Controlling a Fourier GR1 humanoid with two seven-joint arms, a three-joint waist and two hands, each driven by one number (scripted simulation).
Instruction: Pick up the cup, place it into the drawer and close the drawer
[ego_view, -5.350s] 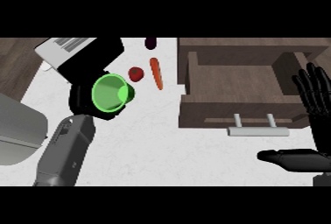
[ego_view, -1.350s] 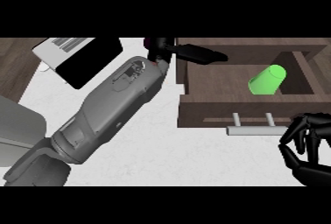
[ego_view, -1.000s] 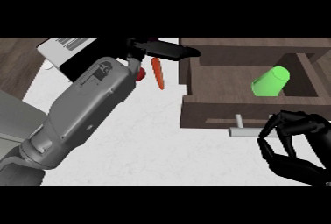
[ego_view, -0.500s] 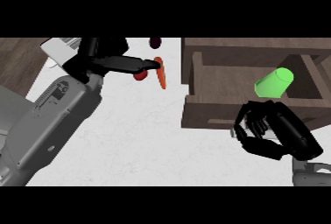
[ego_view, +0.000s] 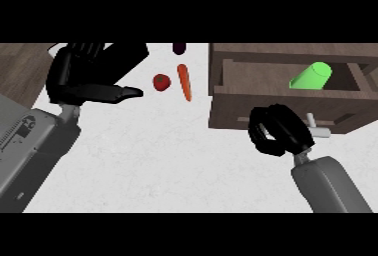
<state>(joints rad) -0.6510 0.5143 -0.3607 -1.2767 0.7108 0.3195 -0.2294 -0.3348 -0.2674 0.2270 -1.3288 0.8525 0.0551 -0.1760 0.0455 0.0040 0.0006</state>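
Wide bare white counter (ego_view: 170, 165) in the middle, room to pass, open drawer (ego_view: 288, 107) sticking out at the right with a green cup (ego_view: 311, 76) lying inside, right hand (ego_view: 277, 131) curled just before the drawer front, carrot (ego_view: 184, 82) and tomato (ego_view: 161, 82) near the left hand (ego_view: 88, 75), blocking that way.

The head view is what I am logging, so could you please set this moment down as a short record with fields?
cup: green cup lying tilted inside the drawer
drawer: wooden drawer open, pale handle on its front
right hand: right hand curled at the drawer front beside the handle, holding nothing that shows
left hand: left hand over the counter's left part, away from the drawer, holding nothing
counter: white counter with a carrot, a small red item and a dark item at the top
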